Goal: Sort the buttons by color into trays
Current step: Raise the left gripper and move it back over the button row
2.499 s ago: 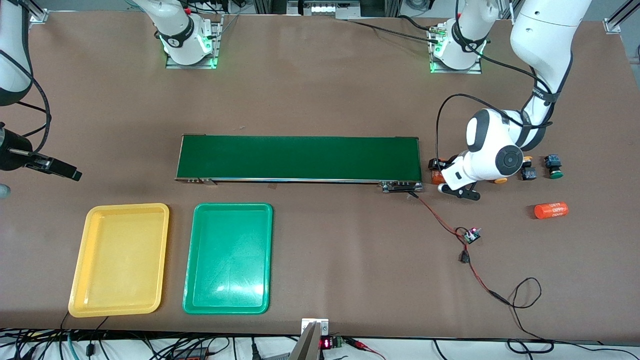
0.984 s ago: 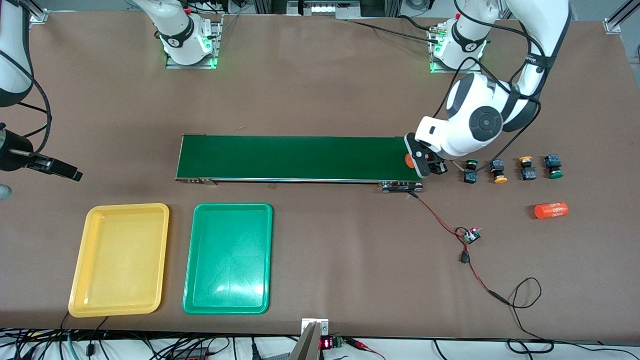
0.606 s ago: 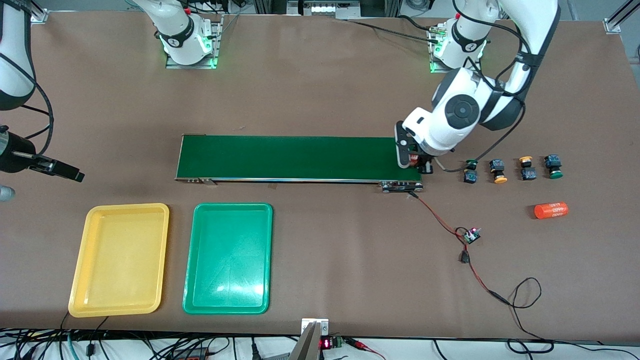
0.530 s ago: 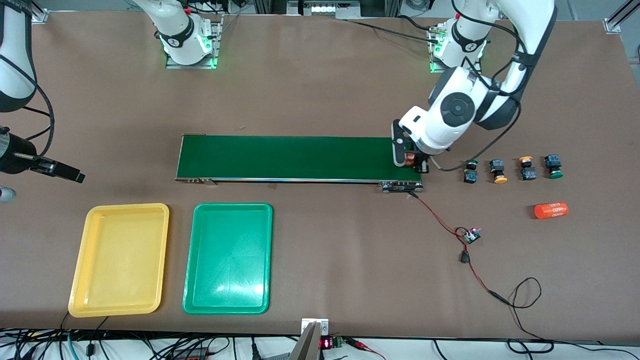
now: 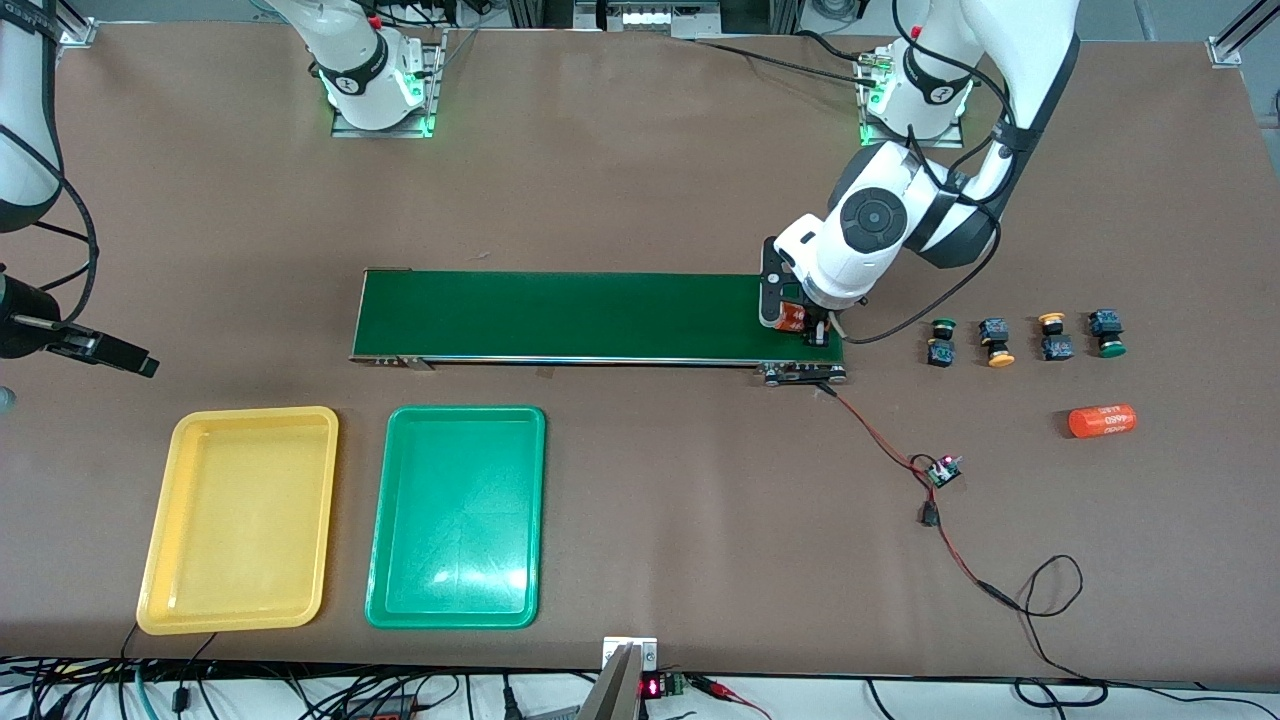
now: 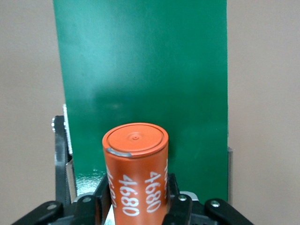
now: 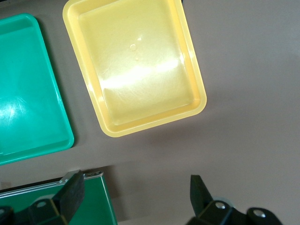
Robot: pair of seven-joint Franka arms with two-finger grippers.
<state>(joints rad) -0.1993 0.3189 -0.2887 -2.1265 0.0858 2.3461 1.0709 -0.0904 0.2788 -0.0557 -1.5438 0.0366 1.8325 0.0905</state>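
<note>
Four buttons sit in a row on the table by the left arm's end of the belt: a green-capped one, an orange-capped one, a yellow-capped one and a green-capped one. The yellow tray and the green tray lie side by side, nearer to the front camera than the belt; both show in the right wrist view and hold nothing. My left gripper is shut on an orange "4680" cylinder over the belt's end. My right gripper is open and empty, beside the yellow tray at the right arm's end.
The long dark-green conveyor belt lies across the table's middle. A second orange "4680" cylinder lies on the table nearer to the front camera than the buttons. A red-black wire with a small circuit board runs from the belt's end.
My left gripper has lifted the orange cylinder from the table beside the buttons and carried it over the belt's end. The right arm has barely shifted.
</note>
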